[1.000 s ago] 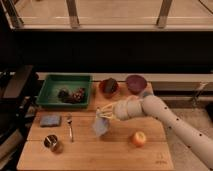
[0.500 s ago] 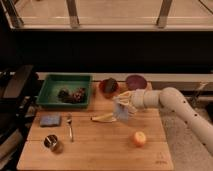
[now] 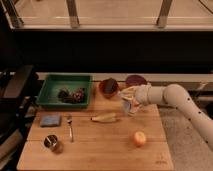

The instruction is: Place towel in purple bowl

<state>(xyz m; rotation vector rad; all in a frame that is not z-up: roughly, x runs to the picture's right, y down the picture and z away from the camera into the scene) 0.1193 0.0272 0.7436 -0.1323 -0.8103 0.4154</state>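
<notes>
Setting: pale wooden table [image 3: 100, 150] in dim light, with a dark wall and a railed ledge behind.

Gripper [image 3: 126, 97]: at the back right of the table, lifted off the wood, just in front of the two bowls. Its fingers are pressed together, pinching the towel [image 3: 131, 106]. The towel hangs in a lumpy bunch below the pinch and looks clear of the surface. Pinched high like this, the cloth should drop in bunched rather than drape over a rim.

Arm [image 3: 175, 95]: reaches in from the right, roughly level, which keeps the forearm off the table's contents.

Purple bowl [image 3: 135, 80]: just behind the gripper and slightly to its right, near the back edge, apart from the towel. I can see nothing in it.

Red-orange bowl [image 3: 108, 87]: just left of the gripper, beside the purple one. It is about as near as the target, so releasing too far left is the main risk.

Judgement: carry step, with the towel held but not yet over the bowl. The next move calls for a short shift back and right to centre over the purple bowl, then lower and let go.

Farther out and well off the path:
- yellowish banana-like item [image 3: 105, 118]
- round orange fruit [image 3: 139, 139]
- green tray [image 3: 47, 92] holding dark items
- flat blue pad [image 3: 50, 120]
- utensil [image 3: 70, 128]
- small metal can [image 3: 51, 143]
</notes>
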